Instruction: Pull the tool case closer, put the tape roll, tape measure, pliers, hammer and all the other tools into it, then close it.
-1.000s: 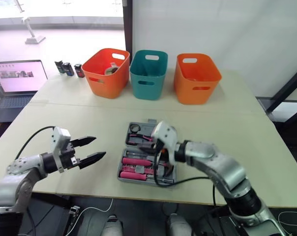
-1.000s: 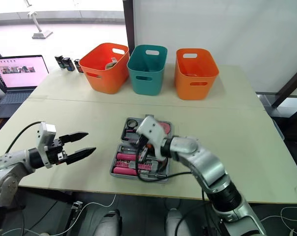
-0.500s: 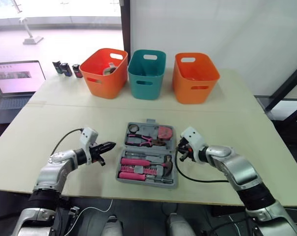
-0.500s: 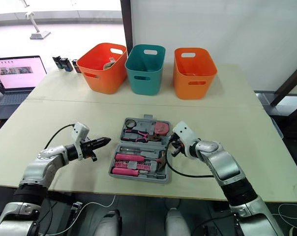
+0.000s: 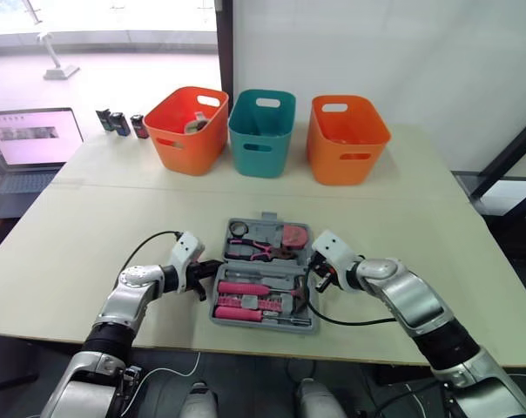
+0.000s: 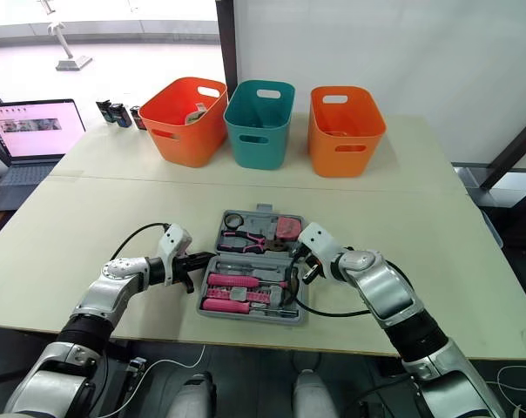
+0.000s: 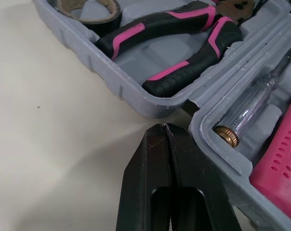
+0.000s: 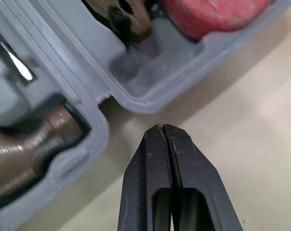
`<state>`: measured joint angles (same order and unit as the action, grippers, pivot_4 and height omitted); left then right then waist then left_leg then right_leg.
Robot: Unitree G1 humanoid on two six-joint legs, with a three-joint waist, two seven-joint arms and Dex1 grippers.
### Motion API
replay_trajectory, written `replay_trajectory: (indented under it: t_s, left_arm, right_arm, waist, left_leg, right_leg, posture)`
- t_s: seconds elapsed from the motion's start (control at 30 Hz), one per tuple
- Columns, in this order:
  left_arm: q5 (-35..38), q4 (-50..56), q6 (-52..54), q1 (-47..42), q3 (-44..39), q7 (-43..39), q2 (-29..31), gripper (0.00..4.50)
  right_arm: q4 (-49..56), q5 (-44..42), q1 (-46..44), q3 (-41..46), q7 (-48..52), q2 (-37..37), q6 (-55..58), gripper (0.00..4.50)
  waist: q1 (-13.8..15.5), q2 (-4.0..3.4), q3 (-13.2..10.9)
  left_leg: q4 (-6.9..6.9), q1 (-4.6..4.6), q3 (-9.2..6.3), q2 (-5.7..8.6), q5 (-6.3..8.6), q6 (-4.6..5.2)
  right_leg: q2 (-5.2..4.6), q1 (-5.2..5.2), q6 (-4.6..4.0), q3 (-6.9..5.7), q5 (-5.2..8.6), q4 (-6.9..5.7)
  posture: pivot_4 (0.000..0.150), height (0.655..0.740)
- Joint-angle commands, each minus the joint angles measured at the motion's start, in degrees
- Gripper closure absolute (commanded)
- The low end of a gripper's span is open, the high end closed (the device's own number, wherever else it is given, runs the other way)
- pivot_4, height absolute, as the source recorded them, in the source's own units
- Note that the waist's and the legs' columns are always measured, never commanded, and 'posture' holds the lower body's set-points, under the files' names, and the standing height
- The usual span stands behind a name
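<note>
**Desk:** What's nearest you?

**Operator:** I have the tool case (image 7: 131, 89) lying open and flat near the front edge of the table (image 5: 115, 209), between my two arms. Its near half holds the pink-handled screwdrivers (image 5: 241, 287), a slim tester screwdriver (image 7: 254, 103) and the hammer (image 8: 34, 139).

**Desk:** And the grippers?

**Operator:** I see the left gripper (image 7: 165, 127) pinched fully together and holding nothing, with its tip at the notch between the two halves on the case's left side. It sits right against the grey wall. The right gripper (image 8: 164, 127) is pressed together too, also empty. It points at the matching notch on the right side, just short of the plastic.

**Desk:** The far half?

**Operator:** I can make out the tape roll (image 7: 107, 20) in the left corner. The pliers (image 7: 150, 31) are beside it in the middle, and the tape measure (image 8: 213, 14) is on the right. All three are seated in their pockets.

**Desk:** Beyond that?

**Operator:** Three baskets stand in a row, well apart from the case: an orange basket (image 5: 189, 129), a teal basket (image 5: 261, 132) and a second orange basket (image 5: 347, 138). Far left I see a laptop (image 5: 32, 139), open.
</note>
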<state>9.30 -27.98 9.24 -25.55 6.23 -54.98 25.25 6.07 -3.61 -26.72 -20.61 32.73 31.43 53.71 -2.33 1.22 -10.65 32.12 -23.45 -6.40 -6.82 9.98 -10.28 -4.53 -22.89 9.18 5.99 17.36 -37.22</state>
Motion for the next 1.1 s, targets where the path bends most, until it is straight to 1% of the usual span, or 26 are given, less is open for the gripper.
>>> replay_trajectory:
  t_s: [0.03, 0.2, 0.37, 0.47, 0.53, 0.6, 1.1]
  left_arm:
    - [-1.6, 2.1, -1.1, 0.5, 4.1, -3.7, -0.8, 4.45]
    - [-2.0, 6.3, -0.6, 3.3, 4.9, -5.6, 0.5, 4.45]
    - [-1.9, 10.0, 0.2, 7.3, 4.2, -5.9, 2.5, 4.45]
    - [-1.7, 11.3, 0.9, 8.6, 3.9, -5.7, 3.2, 4.45]
    - [-1.5, 12.0, 1.3, 9.0, 4.0, -5.5, 3.0, 4.45]
    - [-1.7, 12.3, 1.5, 9.4, 4.3, -5.1, 2.7, 4.45]
    - [-2.1, 11.1, 1.2, 9.2, 3.7, -4.8, 3.2, 4.45]
  right_arm:
    - [3.8, -1.2, -0.2, -3.7, 2.9, -1.1, 3.5, 4.5]
    - [9.1, -2.1, 0.7, -4.2, 3.5, -0.5, 7.7, 4.5]
    - [15.6, -3.5, 3.3, -3.6, 3.2, -0.4, 13.2, 4.5]
    - [17.7, -3.4, 4.6, -3.3, 2.3, -0.8, 14.7, 4.5]
    - [18.0, -3.3, 4.9, -3.2, 2.0, -1.1, 15.0, 4.5]
    - [17.7, -3.2, 5.0, -3.0, 1.8, -1.5, 15.3, 4.5]
    - [15.5, -2.0, 4.8, -2.4, 0.6, -1.7, 13.5, 4.5]
  waist:
    - [0.0, -0.01, 0.0]
    - [0.1, -0.02, 0.0]
    - [0.0, -0.02, 0.0]
    - [-0.1, -0.02, 0.0]
    - [-0.1, -0.02, 0.0]
    - [-0.1, -0.02, 0.0]
    - [-0.2, -0.02, 0.0]
  left_leg:
    - [-0.01, 0.0, 0.0, 0.0, 0.0, 0.0]
    - [-0.06, 0.0, 0.0, 0.0, 0.01, 0.01]
    - [-0.1, -0.01, 0.0, 0.0, 0.04, 0.06]
    - [-0.09, -0.01, 0.0, 0.0, 0.05, 0.08]
    - [-0.05, -0.01, 0.0, 0.0, 0.05, 0.07]
    - [-0.01, -0.01, 0.01, 0.0, 0.05, 0.07]
    - [-0.01, 0.04, 0.0, 0.0, 0.04, 0.07]
  right_leg:
    - [0.0, 0.0, 0.01, 0.0, 0.01, 0.0]
    - [0.0, 0.02, 0.08, -0.04, 0.06, 0.0]
    - [0.0, 0.02, 0.13, -0.08, 0.1, 0.0]
    - [-0.01, 0.02, 0.12, -0.09, 0.11, 0.0]
    - [-0.01, 0.03, 0.11, -0.09, 0.11, -0.01]
    - [-0.01, 0.05, -0.09, -0.09, 0.19, -0.01]
    - [-0.01, 0.1, -0.11, -0.09, 0.19, 0.0]
  posture:
    - [0.15, 0.74]
    - [0.15, 0.74]
    - [0.15, 0.74]
    - [0.15, 0.74]
    - [0.15, 0.74]
    - [0.15, 0.74]
    - [0.15, 0.74]
